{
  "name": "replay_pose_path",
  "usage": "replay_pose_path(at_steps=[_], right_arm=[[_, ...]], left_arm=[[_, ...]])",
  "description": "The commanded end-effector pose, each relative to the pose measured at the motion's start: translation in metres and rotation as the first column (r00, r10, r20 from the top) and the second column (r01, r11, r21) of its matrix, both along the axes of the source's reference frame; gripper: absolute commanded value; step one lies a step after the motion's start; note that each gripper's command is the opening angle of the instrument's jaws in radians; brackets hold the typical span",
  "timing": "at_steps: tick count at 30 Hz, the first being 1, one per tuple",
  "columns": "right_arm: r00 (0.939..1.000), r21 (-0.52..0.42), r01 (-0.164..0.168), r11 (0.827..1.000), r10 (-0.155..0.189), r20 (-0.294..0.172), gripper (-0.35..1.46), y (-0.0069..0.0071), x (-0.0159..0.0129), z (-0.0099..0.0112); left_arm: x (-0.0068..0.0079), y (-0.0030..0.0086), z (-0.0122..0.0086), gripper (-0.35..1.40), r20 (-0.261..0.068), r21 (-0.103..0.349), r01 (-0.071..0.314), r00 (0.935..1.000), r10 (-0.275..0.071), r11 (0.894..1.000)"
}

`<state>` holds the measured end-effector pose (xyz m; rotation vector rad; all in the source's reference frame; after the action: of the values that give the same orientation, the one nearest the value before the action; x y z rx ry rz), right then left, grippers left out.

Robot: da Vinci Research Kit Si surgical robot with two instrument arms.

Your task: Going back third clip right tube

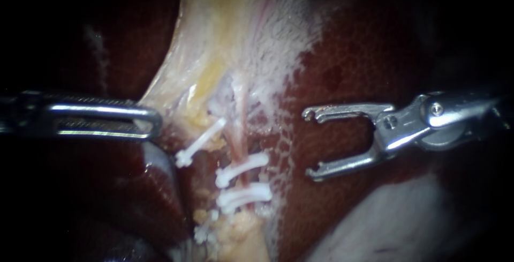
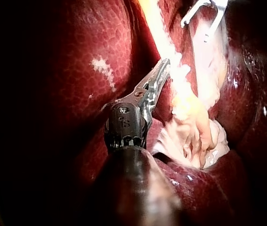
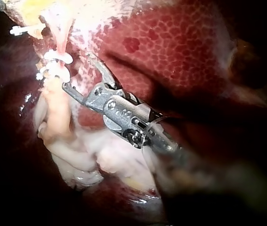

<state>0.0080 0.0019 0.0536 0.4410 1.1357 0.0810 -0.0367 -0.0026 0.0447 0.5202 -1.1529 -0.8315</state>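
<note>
Your silver right instrument [image 1: 309, 144] held its claw spread at 3 o'clock of white plastic clips [image 1: 241, 168]; your left instrument [image 1: 154, 121] pinched yellowish tissue [image 1: 209, 53] in its claw.

The liver [image 1: 364, 53] is dark red with fine honeycomb mottling. At its nine o'clock lie yellow-cream tissue [image 1: 214, 42], a pink tube [image 1: 238, 128] and white clips [image 1: 242, 168]. The right instrument [image 1: 310, 144] is silver.

We see the right tube [image 1: 239, 140], pink and upright, crossed by a white upper clip [image 1: 242, 169] and lower clip [image 1: 245, 197] (near together, both closed).
</note>
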Motion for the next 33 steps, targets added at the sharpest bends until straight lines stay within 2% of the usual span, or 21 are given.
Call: replay_pose_path(at_steps=[1,4,8,12,19,33], right_arm=[[1.0000,0.000,0.001,1.000,-0.001,0.000,0.60,0.0000,0.0000,0.0000],[1.0000,0.000,0.001,1.000,-0.001,0.000,0.60,-0.0001,0.0000,-0.0001],[1.0000,0.002,0.007,1.000,-0.007,-0.002,0.60,-0.0002,-0.0002,0.0000],[1.0000,0.001,0.007,1.000,-0.007,-0.003,0.60,-0.0003,-0.0002,0.0000],[1.0000,0.001,0.007,1.000,-0.007,-0.003,0.60,-0.0004,-0.0002,-0.0001],[1.0000,0.002,0.008,1.000,-0.007,-0.003,0.60,-0.0005,-0.0003,-0.0003]], left_arm=[[-0.0001,-0.0001,0.0003,-0.35,0.000,-0.003,0.001,1.0000,-0.001,1.000],[-0.0005,-0.0006,0.0015,-0.35,-0.001,-0.016,0.002,1.0000,-0.002,1.000],[-0.0013,-0.0015,0.0035,-0.35,-0.022,-0.006,0.000,0.9998,0.000,1.000],[-0.0021,-0.0022,0.0047,-0.35,-0.026,0.003,-0.011,0.9996,0.011,1.000],[-0.0027,-0.0027,0.0050,-0.35,-0.024,0.009,-0.018,0.9995,0.018,1.000],[-0.0029,-0.0027,0.0050,-0.35,-0.022,0.010,-0.020,0.9995,0.020,1.000]])
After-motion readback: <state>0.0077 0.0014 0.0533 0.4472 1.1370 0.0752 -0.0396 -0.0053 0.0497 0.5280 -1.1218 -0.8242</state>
